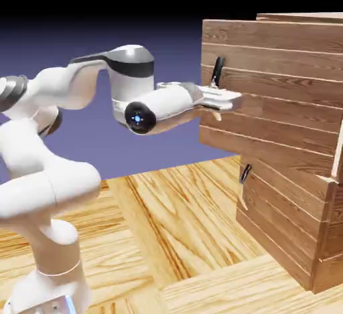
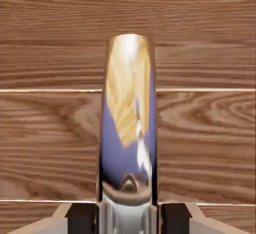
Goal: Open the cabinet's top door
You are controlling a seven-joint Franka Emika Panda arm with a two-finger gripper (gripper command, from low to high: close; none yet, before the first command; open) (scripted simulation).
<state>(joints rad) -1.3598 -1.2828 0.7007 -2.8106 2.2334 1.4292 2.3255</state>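
Reached the top door [image 1: 281, 85] of the cabinet [image 1: 295, 192] and gripped its handle [image 2: 128, 123]: gripper [image 1: 224, 100] level against the upper planks, jaws clamped on the shiny bar, which filled the middle of the hand view between the two finger tips [image 2: 172, 218]. Door already partly open, its free edge standing out from the cabinet front; so grasp and first pull done, rest of the swing left to do. Lower door [image 1: 275, 219] with its small handle [image 1: 245, 173] untouched. Cabinet stood at the table's [image 1: 174, 225] right edge in the exterior view, on pale wood-grain boards. Behind, only a plain blue-violet backdrop, darkening to black at the top.
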